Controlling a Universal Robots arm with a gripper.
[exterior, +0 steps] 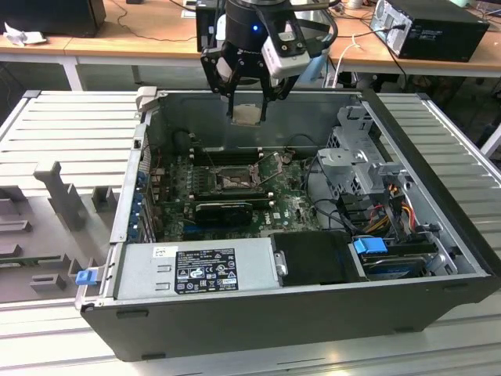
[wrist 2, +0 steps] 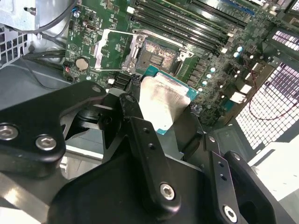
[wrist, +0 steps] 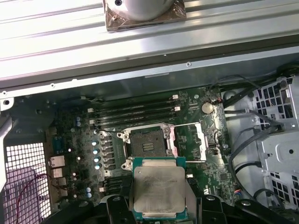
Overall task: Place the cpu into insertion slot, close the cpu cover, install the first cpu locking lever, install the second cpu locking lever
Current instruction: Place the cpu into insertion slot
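CPU aloft - gripper (exterior: 246, 106) pinching the cpu (wrist: 159, 189) over the open case (exterior: 258, 313).
Fingers press two opposite edges; the metal top faces the wrist cameras. The chip is near-square, its edges in line with the bare insertion slot (wrist: 145, 142) - well above it, not touching. The cpu cover (wrist: 187, 140) stands flipped open beside the slot.

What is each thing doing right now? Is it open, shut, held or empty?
cpu, held up above the board, not in yet.
gripper, shut on the cpu.
socket, empty.
cover, flipped open.
case, open.
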